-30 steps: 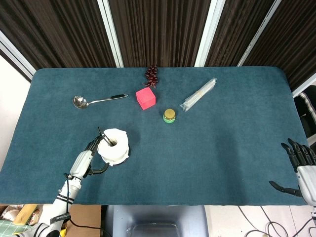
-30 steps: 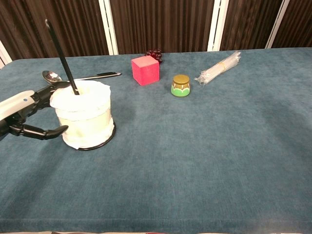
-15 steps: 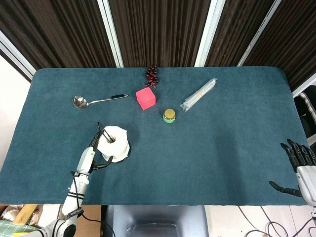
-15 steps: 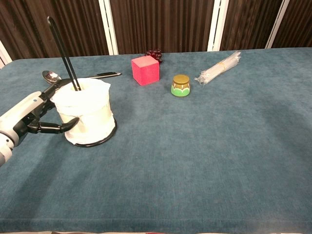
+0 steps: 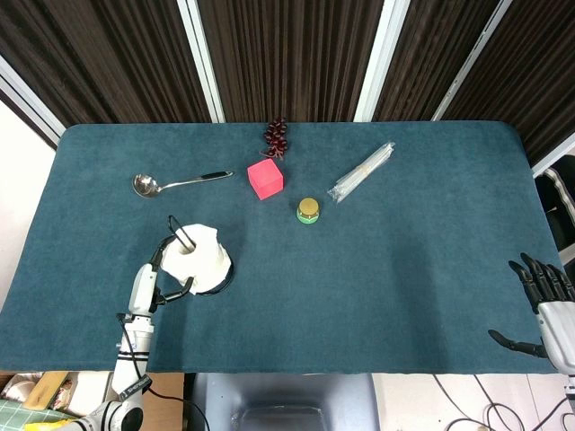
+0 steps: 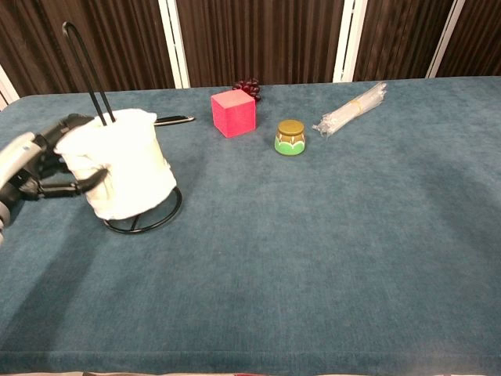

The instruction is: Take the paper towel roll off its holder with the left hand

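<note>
**Left hand grips the roll, lifted and tilted above the holder's base ring**

The left hand [image 6: 35, 160] is wrapped around the white paper towel roll [image 6: 117, 172] near the table's front-left corner, fingers on its far side and thumb across the near side. The roll is tipped toward the left edge of the table, its bottom clear of the black wire holder [image 6: 145, 219], whose round base ring sits flat on the teal cloth-covered table [image 6: 313, 251]. The holder's thin looped post rises through the roll's core and pokes out above its top. From the head view the roll [image 5: 196, 259] hangs over the left side of the ring, with the left hand [image 5: 151, 280] pressed against it from the front-left.

Over at the front-right corner, the right hand [image 5: 539, 301] hangs off the table edge, fingers spread apart, holding nothing.

Toward the back edge: a silver metal ladle [image 5: 175, 183] lies on the left side, bowl pointing at the left edge. Near the centre of the back edge sits a cluster of dark red grapes [image 5: 277, 137], and just in front of it a pink-red cube [image 5: 265, 178]. A small green jar with a gold lid [image 5: 308, 210] stands to the front-right of the cube. A clear-wrapped bundle of pale sticks [image 5: 361, 171] lies diagonally to the right of the jar.
</note>
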You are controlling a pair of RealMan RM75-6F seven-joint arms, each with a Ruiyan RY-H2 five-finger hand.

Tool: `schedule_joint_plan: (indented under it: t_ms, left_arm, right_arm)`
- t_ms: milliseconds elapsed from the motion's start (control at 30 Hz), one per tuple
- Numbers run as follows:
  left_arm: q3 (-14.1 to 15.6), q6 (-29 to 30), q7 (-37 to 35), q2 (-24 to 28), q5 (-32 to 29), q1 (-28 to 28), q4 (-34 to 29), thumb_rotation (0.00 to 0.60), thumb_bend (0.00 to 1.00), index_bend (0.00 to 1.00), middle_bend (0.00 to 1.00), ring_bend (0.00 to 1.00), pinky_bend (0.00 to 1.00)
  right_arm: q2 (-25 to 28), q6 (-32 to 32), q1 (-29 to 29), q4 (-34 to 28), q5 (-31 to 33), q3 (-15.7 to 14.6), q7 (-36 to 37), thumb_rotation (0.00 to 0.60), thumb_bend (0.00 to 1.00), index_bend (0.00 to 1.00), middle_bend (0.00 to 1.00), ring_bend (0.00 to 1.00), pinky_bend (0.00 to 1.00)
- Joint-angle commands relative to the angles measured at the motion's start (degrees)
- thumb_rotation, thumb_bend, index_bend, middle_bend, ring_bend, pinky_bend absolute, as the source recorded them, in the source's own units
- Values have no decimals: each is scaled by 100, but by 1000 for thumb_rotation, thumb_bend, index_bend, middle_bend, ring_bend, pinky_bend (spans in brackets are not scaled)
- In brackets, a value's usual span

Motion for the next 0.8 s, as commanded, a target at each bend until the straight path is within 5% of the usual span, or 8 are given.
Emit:
schedule_joint_plan:
  t_ms: [33,267,467,800]
  left_arm:
    - [-48,319,221,463,296,15,-578,600,389,363,437,413,557]
    - [-163,592,625,1137,588,1,-1432,600,388,363,444,418,578]
    - [-562,982,1429,2471,847,94,-2653,600,388,363,477,458,614]
    - [-680,1245,1664,3294,564,421,-3419,600,386,363,503,480,647]
  right_arm:
    - [1,0,-2,-4,16,5,1,600,130,0,27,0,151]
    - [9,9,-5,-9,0,0,13,600,130,0,27,0,151]
    - [-7,0,-2,-7,28,10,-16,600,130,0,27,0,151]
    - [-26,-51,17,-16,53,10,-77,600,130,0,27,0,151]
